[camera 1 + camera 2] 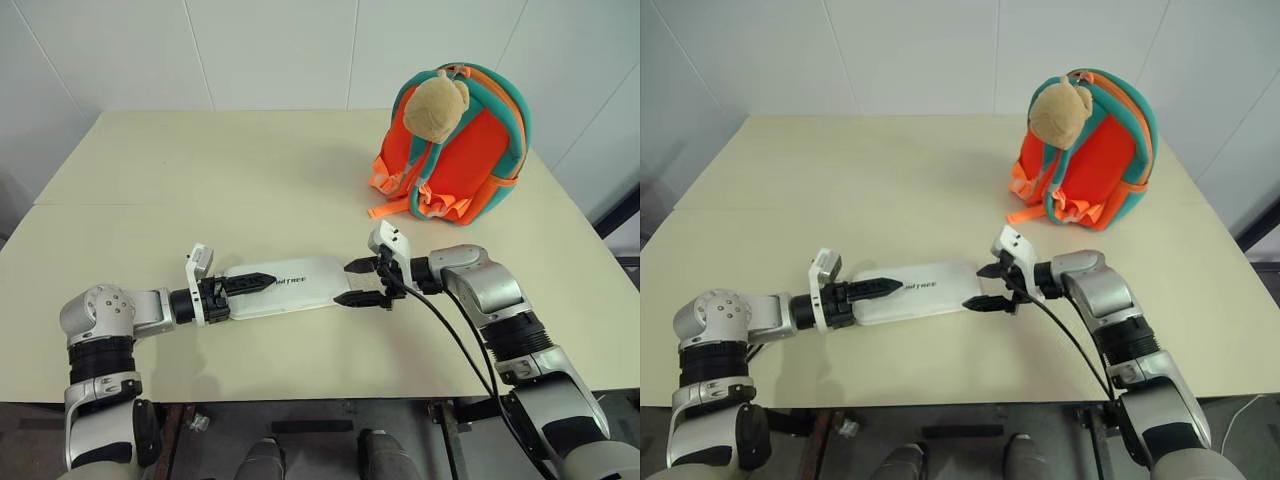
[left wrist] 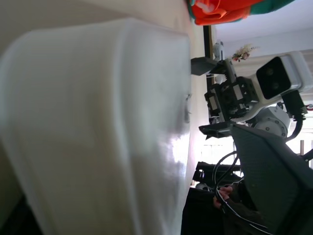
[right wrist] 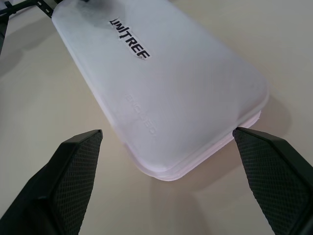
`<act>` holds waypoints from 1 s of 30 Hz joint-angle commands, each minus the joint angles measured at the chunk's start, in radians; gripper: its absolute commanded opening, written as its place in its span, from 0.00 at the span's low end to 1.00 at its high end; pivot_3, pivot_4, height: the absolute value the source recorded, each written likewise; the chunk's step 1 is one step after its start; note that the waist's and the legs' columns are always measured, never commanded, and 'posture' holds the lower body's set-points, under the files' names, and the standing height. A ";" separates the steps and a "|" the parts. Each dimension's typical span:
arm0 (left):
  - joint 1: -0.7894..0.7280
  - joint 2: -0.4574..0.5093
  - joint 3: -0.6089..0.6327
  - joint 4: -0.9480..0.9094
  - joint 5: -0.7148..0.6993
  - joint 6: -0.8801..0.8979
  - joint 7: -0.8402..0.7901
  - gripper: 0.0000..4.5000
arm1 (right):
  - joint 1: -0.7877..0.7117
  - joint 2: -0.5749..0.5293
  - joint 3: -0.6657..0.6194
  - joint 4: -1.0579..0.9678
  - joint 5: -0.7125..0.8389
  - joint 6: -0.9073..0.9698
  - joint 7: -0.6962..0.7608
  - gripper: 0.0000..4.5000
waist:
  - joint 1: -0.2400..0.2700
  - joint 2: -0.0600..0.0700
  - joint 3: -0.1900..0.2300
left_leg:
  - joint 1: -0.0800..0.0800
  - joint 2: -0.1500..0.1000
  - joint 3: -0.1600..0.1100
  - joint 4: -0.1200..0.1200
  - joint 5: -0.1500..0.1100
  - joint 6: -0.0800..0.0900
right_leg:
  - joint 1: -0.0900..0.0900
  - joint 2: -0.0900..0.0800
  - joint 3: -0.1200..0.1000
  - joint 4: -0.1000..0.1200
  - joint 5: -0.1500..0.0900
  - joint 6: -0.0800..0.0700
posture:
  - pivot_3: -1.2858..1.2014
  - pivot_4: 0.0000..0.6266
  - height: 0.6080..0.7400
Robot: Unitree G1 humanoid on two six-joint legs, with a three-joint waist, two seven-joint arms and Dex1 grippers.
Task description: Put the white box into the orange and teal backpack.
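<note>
White box [image 1: 290,286]: flat on your table [image 1: 200,180], between both grippers | Left gripper [image 1: 240,285]: fingers over its near end, grip unclear | Right gripper [image 3: 168,174]: spread wide around the far end | Orange and teal backpack [image 1: 470,160]: upright, well apart, far right

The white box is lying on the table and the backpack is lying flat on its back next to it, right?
Not quite. The white box does lie on the table, but the orange and teal backpack stands upright at the far right side, well apart from the box. The left eye view shows it.
</note>
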 commanded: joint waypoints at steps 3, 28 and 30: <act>0.009 0.004 -0.012 0.021 -0.066 0.022 -0.001 0.51 | 0.043 -0.049 -0.034 -0.037 0.009 -0.056 0.003 1.00 | -0.001 0.000 0.000 | 0.000 0.000 0.000 0.000 0.000 0.000 | 0.000 0.000 0.000 -0.001 0.000 0.000 | 0.52 0.24 1.00; 0.135 0.020 -0.002 -0.137 -0.104 -0.189 0.037 0.32 | -0.462 0.006 -0.332 0.676 -0.100 -0.405 -0.565 1.00 | -0.031 0.000 0.000 | 0.001 0.001 0.001 -0.001 0.001 0.000 | 0.000 0.000 0.001 -0.002 0.001 -0.002 | 0.52 0.24 1.00; 0.143 0.012 0.003 -0.149 -0.111 -0.198 0.040 0.32 | -0.516 0.028 -0.338 0.781 -0.108 -0.457 -0.580 1.00 | -0.028 0.000 0.000 | 0.000 0.001 0.001 -0.001 0.001 0.000 | 0.000 0.000 0.001 -0.003 0.001 -0.001 | 0.52 0.24 1.00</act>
